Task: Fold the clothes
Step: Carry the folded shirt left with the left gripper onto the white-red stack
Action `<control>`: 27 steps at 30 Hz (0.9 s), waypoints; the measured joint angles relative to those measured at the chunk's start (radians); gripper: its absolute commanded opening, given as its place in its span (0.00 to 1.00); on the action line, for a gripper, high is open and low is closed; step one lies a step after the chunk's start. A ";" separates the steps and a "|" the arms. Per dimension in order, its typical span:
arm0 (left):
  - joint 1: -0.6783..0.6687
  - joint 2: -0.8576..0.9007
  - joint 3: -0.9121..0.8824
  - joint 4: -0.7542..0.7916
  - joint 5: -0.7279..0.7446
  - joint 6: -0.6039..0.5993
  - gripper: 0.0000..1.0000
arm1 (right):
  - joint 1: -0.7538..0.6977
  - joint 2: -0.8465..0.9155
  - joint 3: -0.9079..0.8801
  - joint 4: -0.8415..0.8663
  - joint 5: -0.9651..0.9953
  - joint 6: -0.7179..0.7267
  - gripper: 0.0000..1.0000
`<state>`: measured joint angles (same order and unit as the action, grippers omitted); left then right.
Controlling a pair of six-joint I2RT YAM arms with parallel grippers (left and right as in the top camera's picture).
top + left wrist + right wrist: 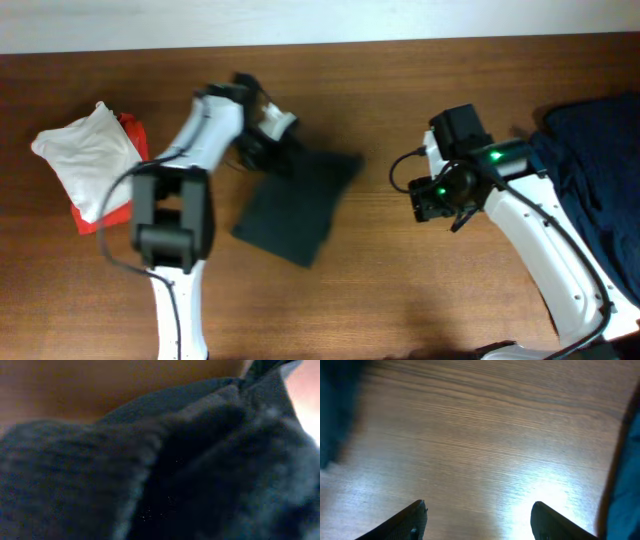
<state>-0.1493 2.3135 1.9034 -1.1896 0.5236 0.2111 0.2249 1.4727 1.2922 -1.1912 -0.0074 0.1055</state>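
Observation:
A dark grey garment [300, 205], partly folded, lies on the wooden table left of centre. My left gripper [262, 135] is at its upper left corner and appears shut on the cloth, which rises toward it. The left wrist view is filled with this dark fabric [165, 470], and the fingers are hidden behind it. My right gripper [440, 197] hovers over bare wood to the right of the garment. In the right wrist view, the right gripper [480, 512] is wide open and empty. A pile of navy clothes [590, 170] lies at the right edge.
A white cloth [85, 155] lies on a red cloth [132, 130] at the far left. In the right wrist view, dark cloth shows at the left edge [335, 410] and navy cloth at the right edge [627, 475]. The table's far edge runs along the top.

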 measured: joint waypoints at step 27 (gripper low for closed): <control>0.701 -0.332 0.091 0.096 -0.159 -0.048 0.01 | -0.063 0.000 0.000 -0.006 0.000 0.001 0.72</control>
<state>0.5514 1.9812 1.9942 -1.0939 0.3649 0.1627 0.1619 1.4727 1.2922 -1.1969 -0.0074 0.1062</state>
